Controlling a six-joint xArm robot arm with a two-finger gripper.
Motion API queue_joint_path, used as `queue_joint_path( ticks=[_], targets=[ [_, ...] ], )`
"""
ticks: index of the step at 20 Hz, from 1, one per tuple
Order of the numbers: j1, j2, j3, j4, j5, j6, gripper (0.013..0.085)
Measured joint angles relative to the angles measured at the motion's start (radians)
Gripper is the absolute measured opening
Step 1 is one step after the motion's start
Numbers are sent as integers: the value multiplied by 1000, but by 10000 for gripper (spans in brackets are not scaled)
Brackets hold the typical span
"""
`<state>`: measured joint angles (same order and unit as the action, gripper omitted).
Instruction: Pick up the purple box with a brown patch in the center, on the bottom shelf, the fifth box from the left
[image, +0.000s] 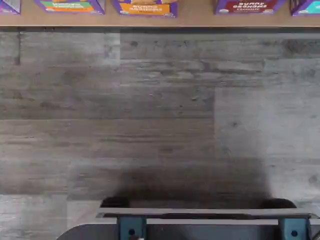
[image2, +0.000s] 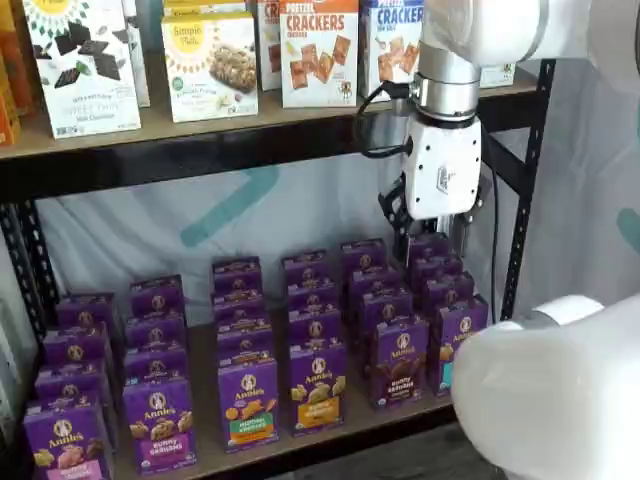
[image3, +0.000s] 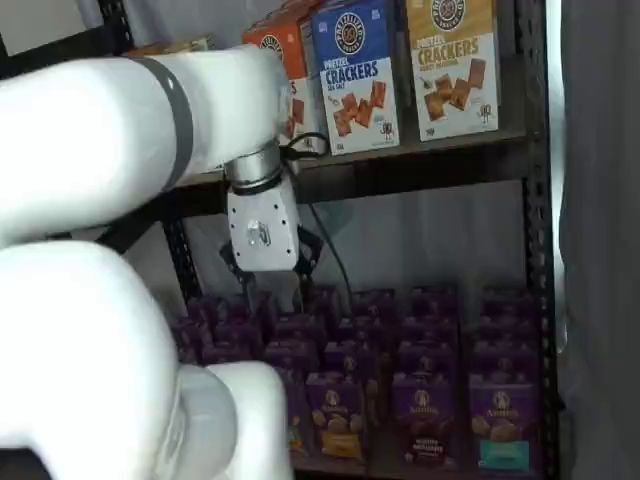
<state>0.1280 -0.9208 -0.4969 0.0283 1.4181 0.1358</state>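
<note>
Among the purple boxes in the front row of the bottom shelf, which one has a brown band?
The upright purple carton with the dark brown band reading "Bunny Grahams". Its front-row neighbours carry a yellow-orange band and a teal band instead.

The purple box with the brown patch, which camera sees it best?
A shelf view shows the purple box best: its whole front shows on the bottom shelf, with no arm in front. The other shelf view shows it darker and blurrier. The wrist view catches only its lower edge.
</note>
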Motion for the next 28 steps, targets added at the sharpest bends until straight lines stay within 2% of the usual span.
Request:
queue_joint_path(
  ticks=[4, 12, 28],
  targets=[
    [17, -48, 40, -32, -69, 22, 850],
    [37, 2, 29, -86, -58, 54, 850],
    [-5, 82, 113, -67, -242, 16, 850]
  ],
)
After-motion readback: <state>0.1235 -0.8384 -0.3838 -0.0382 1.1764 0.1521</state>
